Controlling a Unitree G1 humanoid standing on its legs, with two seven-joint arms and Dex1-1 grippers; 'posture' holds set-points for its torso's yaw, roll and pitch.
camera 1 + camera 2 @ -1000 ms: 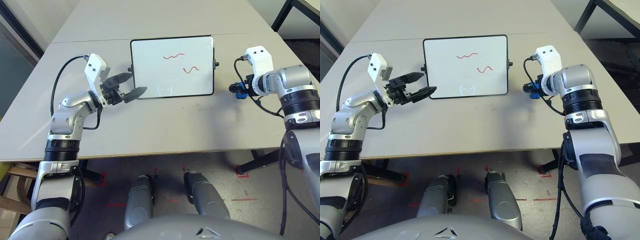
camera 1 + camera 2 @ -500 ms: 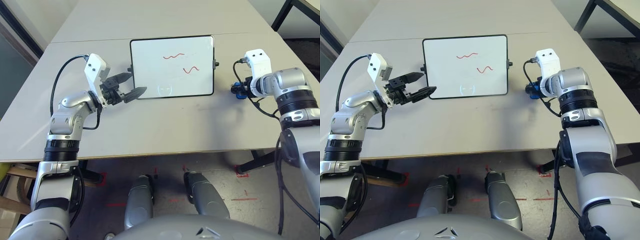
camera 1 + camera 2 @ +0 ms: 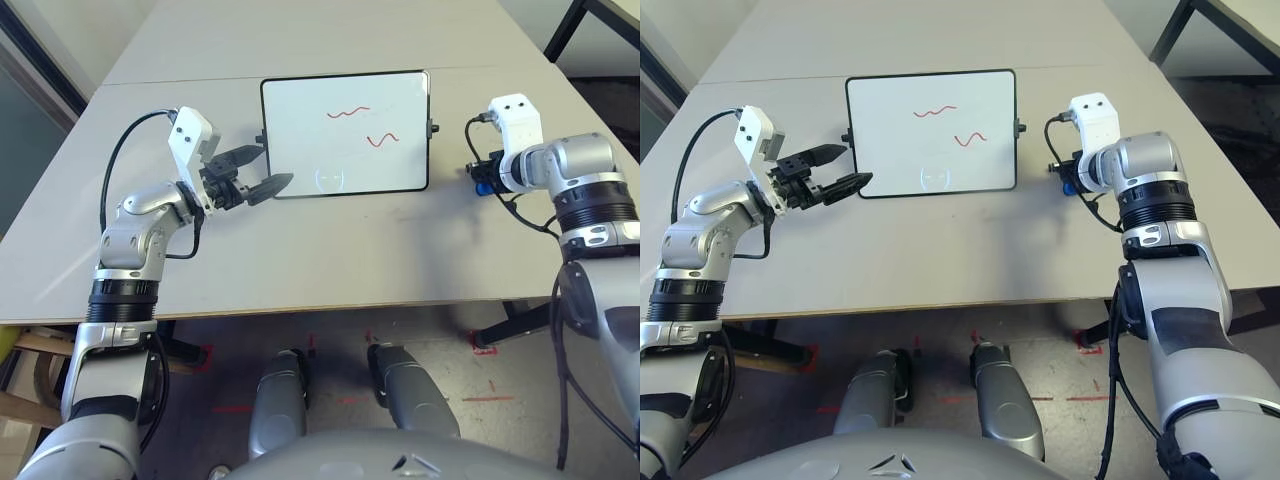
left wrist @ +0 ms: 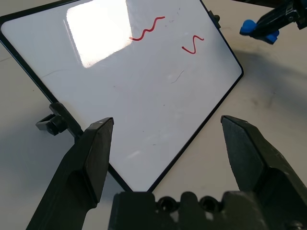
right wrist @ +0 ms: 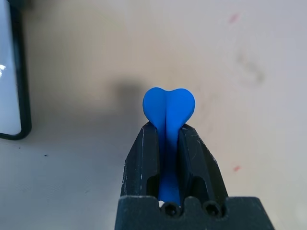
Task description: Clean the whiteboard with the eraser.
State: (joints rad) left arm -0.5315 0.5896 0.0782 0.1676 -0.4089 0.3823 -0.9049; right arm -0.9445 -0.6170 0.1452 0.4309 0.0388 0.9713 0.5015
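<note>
Eraser (image 5: 169, 112): clamped in R gripper (image 5: 168, 143), off the board's R edge.
Whiteboard (image 3: 345, 130): 2 red squiggles (image 3: 347, 112) left; no wiping done.
L gripper (image 4: 168, 158): spread wide, empty.

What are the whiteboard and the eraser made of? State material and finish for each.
The whiteboard: a glossy white surface, likely coated or laminated, since a bright glare patch reflects off it; its thin black frame looks like plastic. The eraser: matte bright blue, probably foam or soft rubber, because it seems to pinch in between the fingers of the right gripper; the exact material stays uncertain.
</note>
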